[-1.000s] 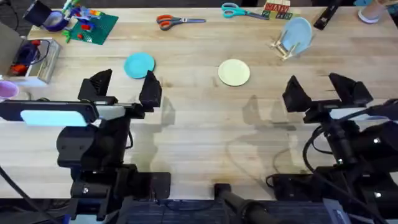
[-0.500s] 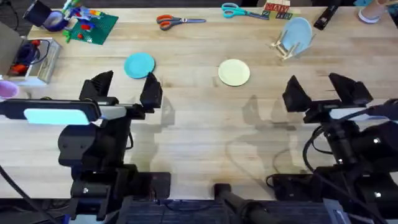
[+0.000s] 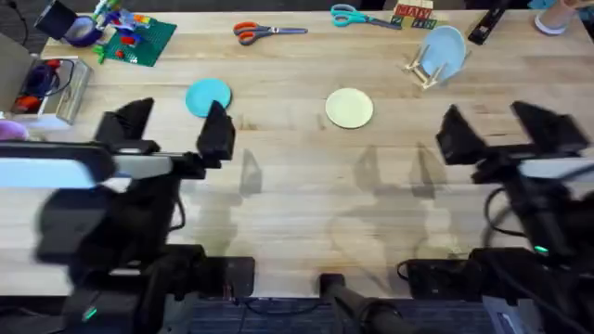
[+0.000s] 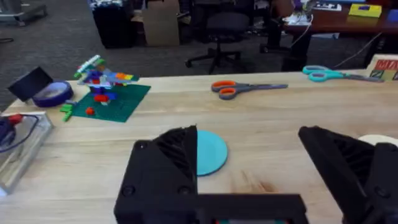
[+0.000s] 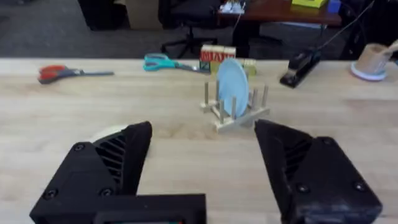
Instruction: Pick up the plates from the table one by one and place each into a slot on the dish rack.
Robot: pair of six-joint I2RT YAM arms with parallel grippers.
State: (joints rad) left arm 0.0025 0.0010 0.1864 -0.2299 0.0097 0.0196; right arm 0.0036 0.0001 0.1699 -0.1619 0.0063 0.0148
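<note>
A bright cyan plate [image 3: 208, 96] lies flat on the table [image 3: 297, 195] at centre left. A pale cream plate [image 3: 350, 108] lies flat near the middle. At the back right, the small wooden dish rack [image 3: 425, 72] holds a light blue plate [image 3: 445, 48] upright in a slot. My left gripper [image 3: 173, 131] hovers open just in front of the cyan plate [image 4: 210, 152], whose edge is partly hidden by one finger [image 4: 166, 171]. My right gripper [image 3: 506, 132] is open and empty, well short of the rack [image 5: 234, 117] and its plate [image 5: 233, 79].
Orange scissors [image 3: 266, 32] and teal scissors [image 3: 356, 16] lie along the far edge. A green brick baseplate with toys [image 3: 137, 39], a tape roll [image 3: 80, 32] and a clear box [image 3: 48, 88] crowd the far left. A black stapler [image 3: 487, 26] sits at the far right.
Both arms have moved and look larger and blurred. The left gripper shifted left, the right gripper shifted right. The plates and rack have not moved.
</note>
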